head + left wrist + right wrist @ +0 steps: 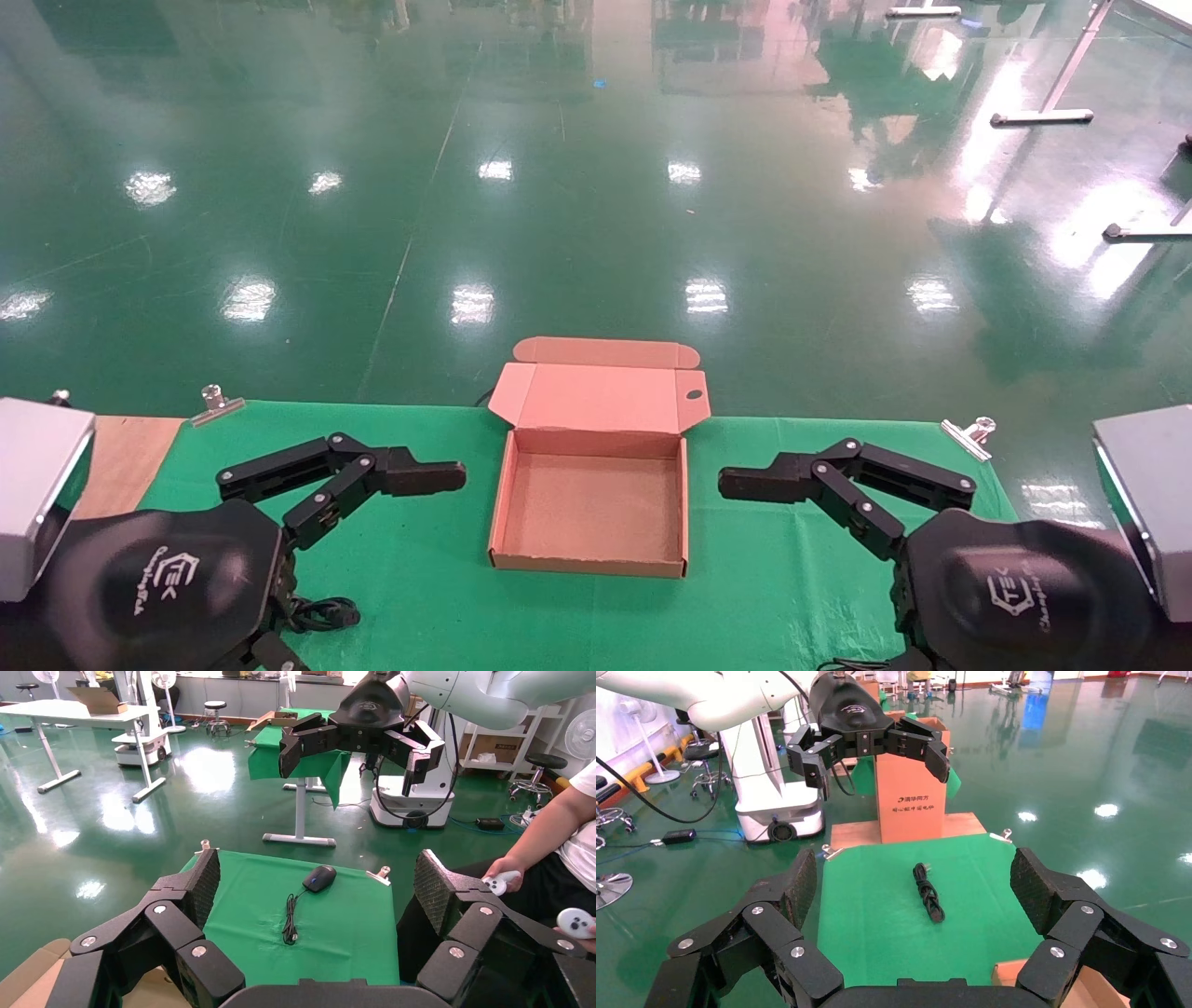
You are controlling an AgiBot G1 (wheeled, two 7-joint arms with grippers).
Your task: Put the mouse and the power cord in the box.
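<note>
Matt cardboard box [590, 508] sits on a green cloth-covered tabletop [419, 568]; the floor [559, 186] is glossy; the mouse [320, 878] looks smooth plastic.

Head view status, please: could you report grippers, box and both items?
Left gripper and right gripper open, flanking the box. Box open, empty. Mouse and power cord lying on green cloth, ungrasped. Nothing blocking.
</note>
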